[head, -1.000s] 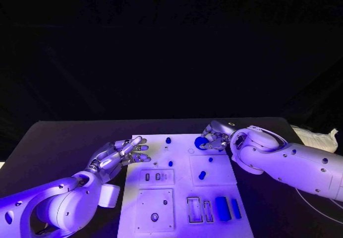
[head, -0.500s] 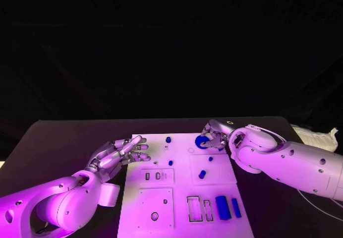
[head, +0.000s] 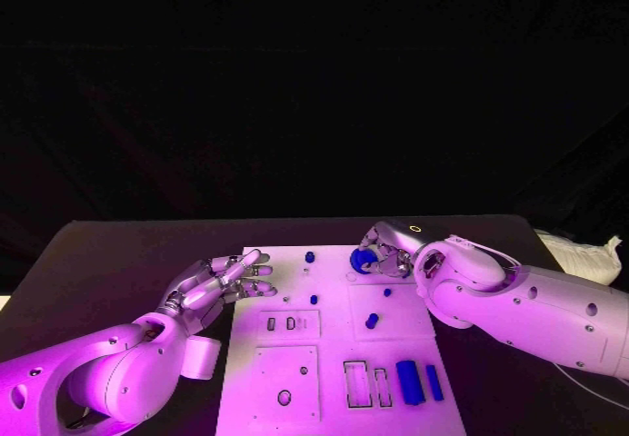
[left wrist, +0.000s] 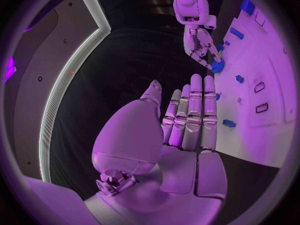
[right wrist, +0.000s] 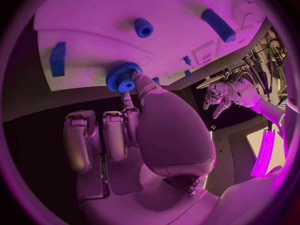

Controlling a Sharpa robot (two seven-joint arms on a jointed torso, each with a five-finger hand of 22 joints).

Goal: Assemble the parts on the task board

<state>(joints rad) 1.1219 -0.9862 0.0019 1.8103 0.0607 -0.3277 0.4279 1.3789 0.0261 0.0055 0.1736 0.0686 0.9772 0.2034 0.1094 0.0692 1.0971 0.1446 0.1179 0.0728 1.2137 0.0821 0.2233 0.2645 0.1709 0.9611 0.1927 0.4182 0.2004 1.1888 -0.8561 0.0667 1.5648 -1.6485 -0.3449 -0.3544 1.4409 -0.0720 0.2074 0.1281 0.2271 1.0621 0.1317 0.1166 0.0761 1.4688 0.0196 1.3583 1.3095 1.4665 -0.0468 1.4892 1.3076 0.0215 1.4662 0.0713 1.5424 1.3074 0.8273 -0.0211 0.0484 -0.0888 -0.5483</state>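
Note:
The white task board [head: 334, 363] lies in the middle of the black table. My right hand [head: 389, 252] is over the board's far right part and pinches a round blue gear [head: 364, 261] at its fingertips. In the right wrist view the gear [right wrist: 123, 77] sits close to the board [right wrist: 94, 15]; whether it touches I cannot tell. My left hand [head: 216, 283] lies open at the board's left edge, fingers stretched out and holding nothing. The left wrist view shows the left hand [left wrist: 187, 120] flat, with the right hand [left wrist: 201, 44] and the gear [left wrist: 217, 66] beyond it.
Small blue pegs [head: 309, 257] [head: 314, 299] [head: 373, 320] stand on the board. Two blue bars [head: 409, 381] [head: 433, 381] lie near its front right, beside open slots [head: 354, 383]. A pale crumpled thing [head: 584, 254] lies at the table's right edge.
My right hand has shifted a little to the left with the gear still in its fingertips. The left hand has stayed where it was.

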